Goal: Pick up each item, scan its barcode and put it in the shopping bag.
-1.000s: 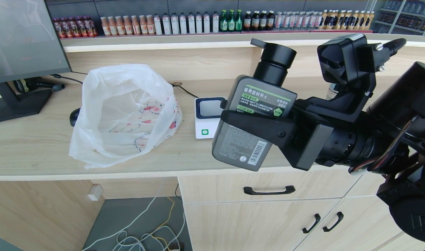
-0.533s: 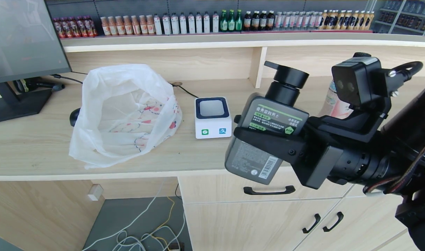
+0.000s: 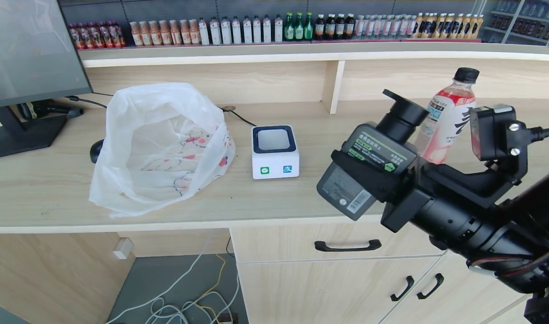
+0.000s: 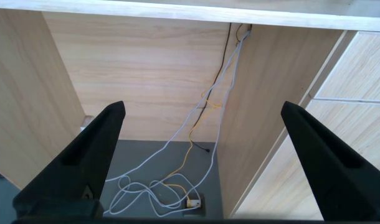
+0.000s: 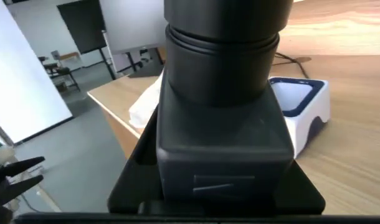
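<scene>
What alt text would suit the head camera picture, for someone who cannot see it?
The robot's right gripper holds a flat grey bottle with a black cap, tilted, in the air before a light wooden counter. On the counter stand an open white plastic shopping bag, a small white scanner box with a blue-rimmed window and a pink drink bottle.

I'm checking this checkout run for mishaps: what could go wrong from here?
The barcode on the grey bottle faces up, not toward the scanner, so it may not read unless turned. The right claw holds it in the air near the counter edge; a slip could drop it. The drink bottle stands close behind and could be knocked.
</scene>
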Available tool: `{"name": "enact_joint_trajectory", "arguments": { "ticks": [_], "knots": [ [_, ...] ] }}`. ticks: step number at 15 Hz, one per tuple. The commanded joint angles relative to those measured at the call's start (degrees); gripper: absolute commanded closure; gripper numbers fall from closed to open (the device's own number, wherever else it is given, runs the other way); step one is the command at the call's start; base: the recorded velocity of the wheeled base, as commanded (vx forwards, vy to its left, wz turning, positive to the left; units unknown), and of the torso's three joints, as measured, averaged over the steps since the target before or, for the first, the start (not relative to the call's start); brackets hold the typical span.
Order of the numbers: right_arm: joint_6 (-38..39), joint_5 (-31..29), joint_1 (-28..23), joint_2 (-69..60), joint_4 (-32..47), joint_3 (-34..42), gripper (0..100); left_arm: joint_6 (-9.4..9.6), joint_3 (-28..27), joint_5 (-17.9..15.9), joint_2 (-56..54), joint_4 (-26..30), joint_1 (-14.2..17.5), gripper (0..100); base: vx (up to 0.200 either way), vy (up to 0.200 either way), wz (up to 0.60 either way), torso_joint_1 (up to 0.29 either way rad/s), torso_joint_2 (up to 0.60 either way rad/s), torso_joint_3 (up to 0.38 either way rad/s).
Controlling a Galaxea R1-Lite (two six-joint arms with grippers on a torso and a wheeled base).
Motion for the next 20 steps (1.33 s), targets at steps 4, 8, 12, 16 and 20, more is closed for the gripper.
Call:
{"name": "enact_joint_trajectory", "arguments": {
  "ticks": [4, 8, 12, 16, 20],
  "knots": [
    [-9.2, -18.2, 0.1, 0.6, -0.6, 2.2, 100, 0.20, 0.0, 0.0, 0.0, 0.0, 0.0, 0, 0.000, 0.000, 0.00, 0.000, 0.00, 0.000],
    [-19.2, -29.1, -1.0, 1.5, -0.1, 0.3, 100, 0.02, 0.0, 0.0, 0.0, 0.0, 0.0, 0, 0.000, 0.000, 0.00, 0.000, 0.00, 0.000],
    [-22.1, -33.6, -1.2, 3.2, -0.2, -6.5, 100, 0.02, 0.0, 0.0, 0.0, 0.0, 0.0, 0, 0.000, 0.000, 0.00, 0.000, 0.00, 0.000],
    [-22.1, -33.0, -1.2, 4.2, 0.0, -7.5, 100, 0.02, 0.0, 0.0, 0.0, 0.0, 0.0, 0, 0.000, 0.050, 0.00, 0.001, 0.00, 0.002],
    [-21.8, -29.9, -1.2, 4.1, 0.0, -8.2, 100, -0.07, 0.0, 0.0, 0.0, 0.0, 0.0, 0, 0.000, 0.200, 0.00, 0.005, 0.00, 0.001]
  ]
}}
